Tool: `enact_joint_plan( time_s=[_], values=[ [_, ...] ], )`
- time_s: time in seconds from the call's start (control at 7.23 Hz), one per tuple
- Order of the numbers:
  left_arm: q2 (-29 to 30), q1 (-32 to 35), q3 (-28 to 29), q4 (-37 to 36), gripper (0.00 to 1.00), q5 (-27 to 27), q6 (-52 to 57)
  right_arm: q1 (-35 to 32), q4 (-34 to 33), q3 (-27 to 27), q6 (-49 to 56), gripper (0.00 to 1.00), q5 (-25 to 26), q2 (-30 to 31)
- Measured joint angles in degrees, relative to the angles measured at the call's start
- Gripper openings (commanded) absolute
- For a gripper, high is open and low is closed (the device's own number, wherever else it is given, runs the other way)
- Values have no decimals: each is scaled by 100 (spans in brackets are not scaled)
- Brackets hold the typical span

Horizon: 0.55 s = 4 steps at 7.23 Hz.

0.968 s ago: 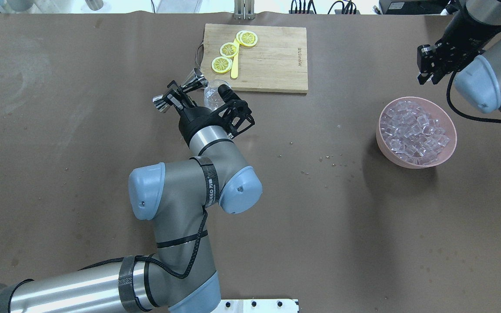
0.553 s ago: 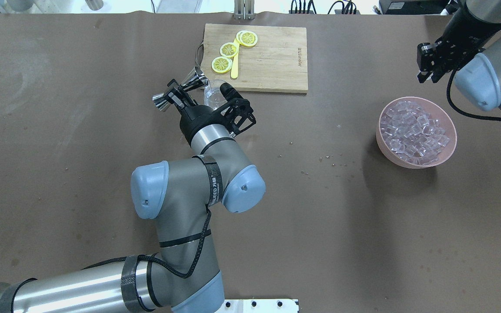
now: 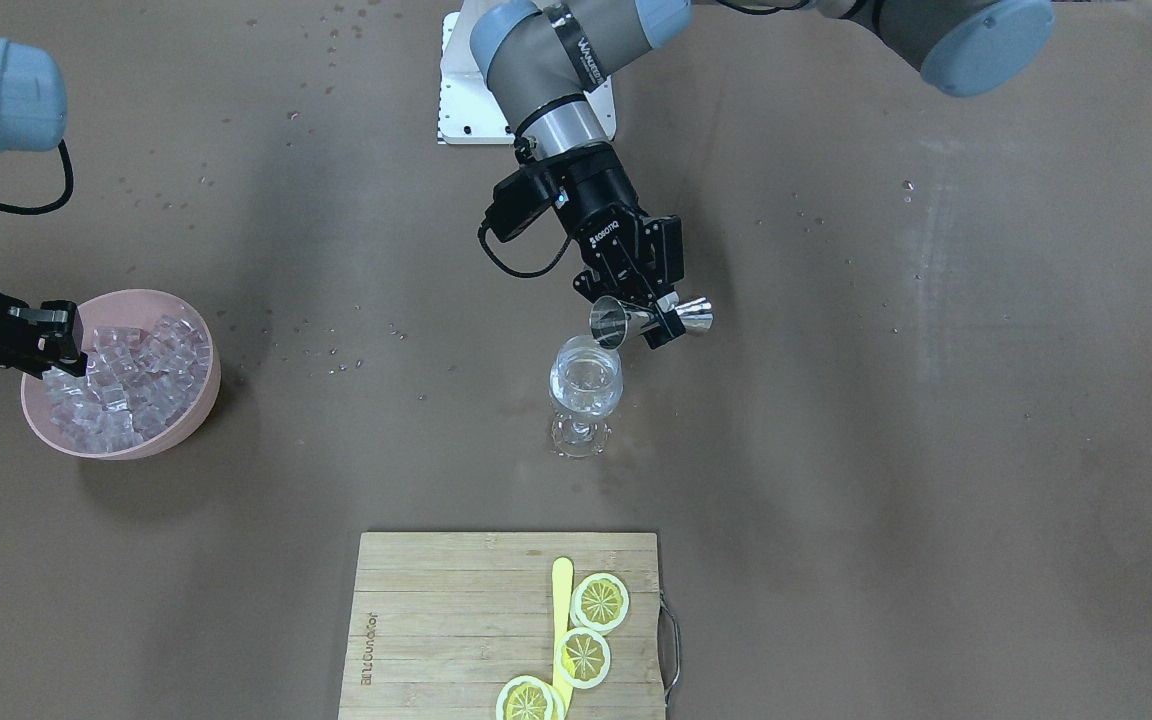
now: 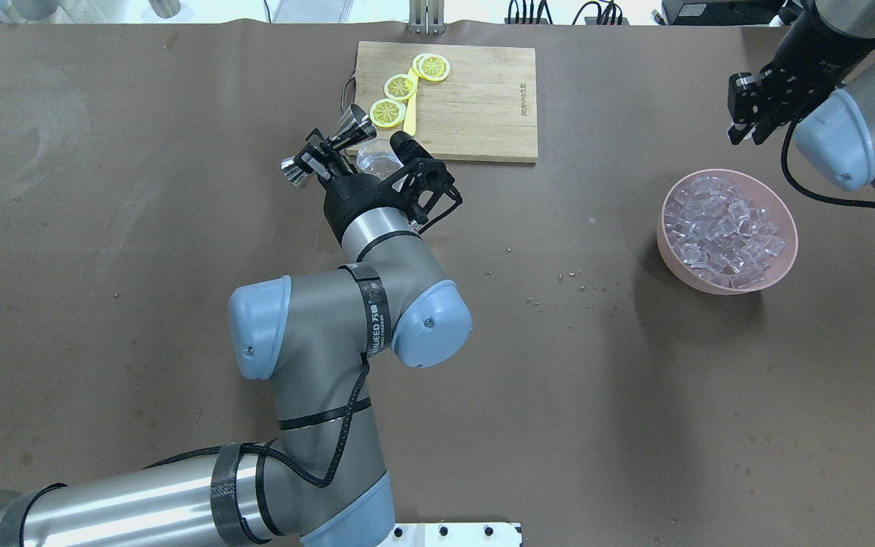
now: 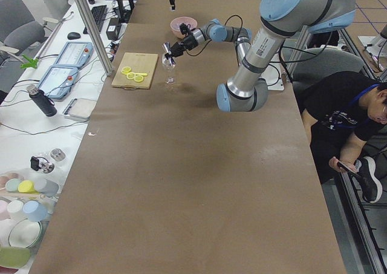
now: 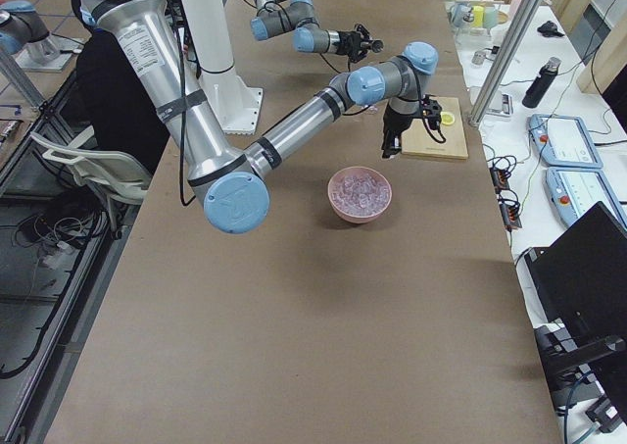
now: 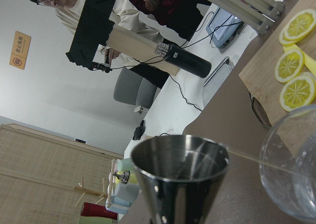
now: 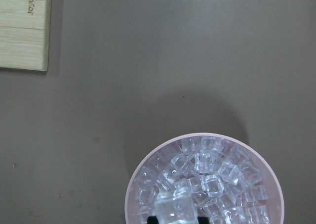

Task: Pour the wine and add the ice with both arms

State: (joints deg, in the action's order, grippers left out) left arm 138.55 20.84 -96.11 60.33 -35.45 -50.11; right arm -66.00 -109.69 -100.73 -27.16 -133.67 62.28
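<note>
Mid-pour here: left gripper (image 3: pixel 658 322) clamped on the jigger (image 3: pixel 614 325), tipped over the glass (image 3: pixel 586 385). Right gripper (image 3: pixel 54 340) pinches an ice cube (image 8: pixel 173 206), which goes in the glass next.

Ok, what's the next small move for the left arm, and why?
Probably tip the jigger back upright and ease it away from the glass: the glass already holds liquid, and the right claw holds an ice cube.
</note>
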Motion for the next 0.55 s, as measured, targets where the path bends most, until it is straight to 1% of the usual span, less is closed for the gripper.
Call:
enact_joint_plan(
  time_s=[0.14, 0.28, 0.55],
  values=[
    [-148, 71, -78, 489, 9, -53, -67, 0, 0, 9, 0, 0, -1, -15],
    [-440, 182, -237, 1021, 9, -209, -172, 0, 0, 20, 0, 0, -1, -25],
    [-1258, 452, -693, 2478, 8, -513, -275, 8, -2, 26, -32, 0, -4, -54]
  ],
)
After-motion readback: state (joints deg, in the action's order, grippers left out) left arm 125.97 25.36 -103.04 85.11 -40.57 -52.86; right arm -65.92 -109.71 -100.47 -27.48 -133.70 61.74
